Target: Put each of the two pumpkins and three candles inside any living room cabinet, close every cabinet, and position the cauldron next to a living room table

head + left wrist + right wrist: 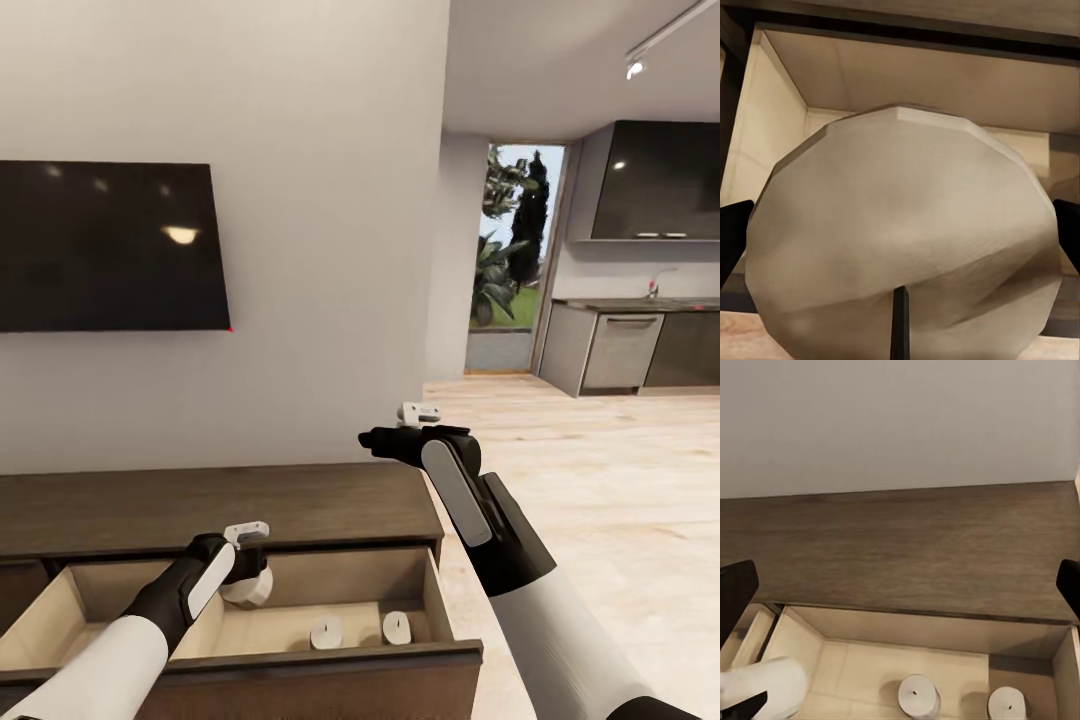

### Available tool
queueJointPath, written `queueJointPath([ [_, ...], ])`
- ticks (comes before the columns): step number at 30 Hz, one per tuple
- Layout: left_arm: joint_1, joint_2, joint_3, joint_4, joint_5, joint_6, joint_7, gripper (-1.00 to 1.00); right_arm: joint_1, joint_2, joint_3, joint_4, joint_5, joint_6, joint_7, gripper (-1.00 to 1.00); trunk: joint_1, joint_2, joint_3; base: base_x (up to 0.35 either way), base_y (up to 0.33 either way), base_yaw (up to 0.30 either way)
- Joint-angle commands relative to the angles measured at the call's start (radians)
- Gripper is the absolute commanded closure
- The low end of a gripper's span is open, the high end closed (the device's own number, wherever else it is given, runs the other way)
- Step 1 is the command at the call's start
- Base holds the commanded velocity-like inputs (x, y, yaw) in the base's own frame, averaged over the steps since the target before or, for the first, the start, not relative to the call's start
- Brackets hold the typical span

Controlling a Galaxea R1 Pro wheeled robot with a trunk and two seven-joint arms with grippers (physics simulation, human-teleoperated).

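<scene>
Left wrist view: faceted matte beige candle (904, 240) between jaws.

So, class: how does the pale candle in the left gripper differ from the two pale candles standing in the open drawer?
The held pale cylindrical candle is gripped by the left gripper above the drawer floor; the two drawer candles stand upright, untouched, side by side on it. All are pale, short cylinders within the light tan drawer.

Left gripper (243, 575) fingers closed on load, right gripper (372, 440) spread, raised.
</scene>
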Motion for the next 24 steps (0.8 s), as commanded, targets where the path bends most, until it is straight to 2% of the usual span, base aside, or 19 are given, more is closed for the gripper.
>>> queueJointPath([
  [1,-0.001,0.001,-0.007,-0.002,0.01,0.002,0.009,1.0,-0.001,0.0,0.001,-0.001,-0.01,0.002,-0.01,-1.0,0.004,-0.008,-0.004,0.0,0.0,0.0],
  [24,-0.001,0.001,-0.007,-0.002,0.01,0.002,0.009,1.0,-0.001,0.0,0.002,-0.001,-0.01,0.001,-0.009,-1.0,0.092,-0.169,-0.076,0.0,0.0,0.0],
])
